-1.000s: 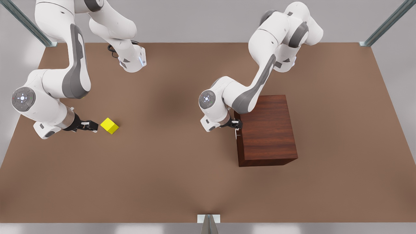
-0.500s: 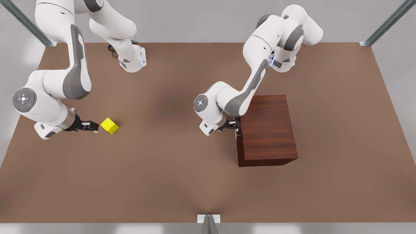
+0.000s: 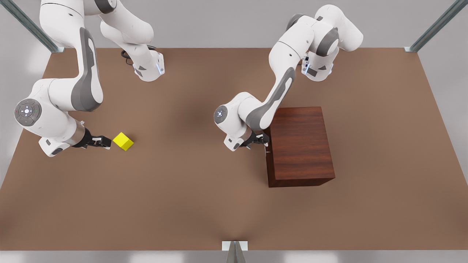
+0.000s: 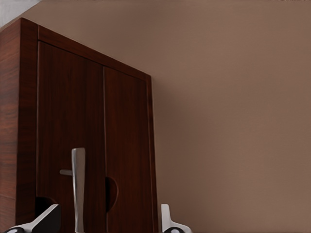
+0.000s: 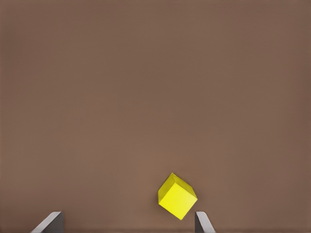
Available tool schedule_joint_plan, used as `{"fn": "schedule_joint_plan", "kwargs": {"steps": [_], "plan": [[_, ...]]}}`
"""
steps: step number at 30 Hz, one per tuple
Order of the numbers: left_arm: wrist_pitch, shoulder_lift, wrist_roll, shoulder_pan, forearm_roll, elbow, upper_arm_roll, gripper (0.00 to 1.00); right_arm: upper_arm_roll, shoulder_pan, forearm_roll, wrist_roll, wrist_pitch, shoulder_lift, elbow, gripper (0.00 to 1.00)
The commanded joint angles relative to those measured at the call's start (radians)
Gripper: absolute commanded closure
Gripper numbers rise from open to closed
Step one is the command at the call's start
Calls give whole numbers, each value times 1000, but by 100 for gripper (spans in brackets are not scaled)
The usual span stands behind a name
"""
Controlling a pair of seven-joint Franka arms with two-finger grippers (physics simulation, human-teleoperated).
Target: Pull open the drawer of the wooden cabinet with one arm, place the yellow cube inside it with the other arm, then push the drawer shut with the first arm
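Observation:
The wooden cabinet (image 3: pixel 301 144) stands at the front view's right, its front facing left. Its drawer (image 4: pixel 68 111) sits flush and closed, with a silver bar handle (image 4: pixel 77 184). My left gripper (image 3: pixel 264 140) is right at that front, open, and its pale fingertips (image 4: pixel 46 221) lie on both sides of the handle without closing on it. The yellow cube (image 3: pixel 123 141) rests on the table at the front view's left. My right gripper (image 3: pixel 104 141) is open just to the left of it, and the cube (image 5: pixel 177 196) lies near one fingertip (image 5: pixel 204 222).
The brown table (image 3: pixel 190 190) stretches wide between the cube and the cabinet. Metal frame posts (image 3: pixel 433 27) stand at the far corners, and a small bracket (image 3: pixel 234 246) sits at the near edge. Both arm bases stand at the far side.
The left arm's elbow and wrist have shifted slightly toward the front view's left, with the gripper staying at the cabinet front. The drawer, the cube and the right arm have stayed put.

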Motion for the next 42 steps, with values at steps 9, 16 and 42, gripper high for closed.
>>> {"fn": "schedule_joint_plan", "kwargs": {"steps": [9, 16, 42], "plan": [[79, 42, -124, 3, 38, 0, 8, 0, 0, 0, 1, 0, 1, -1, 1, 0], [78, 37, -207, -13, 28, 37, -4, 0, 0, 0, 1, 0, -1, 0, 1, 0], [226, 80, -371, -31, 25, 115, -99, 0, 0, 0, 1, 0, 1, 0, 1, 0]]}}
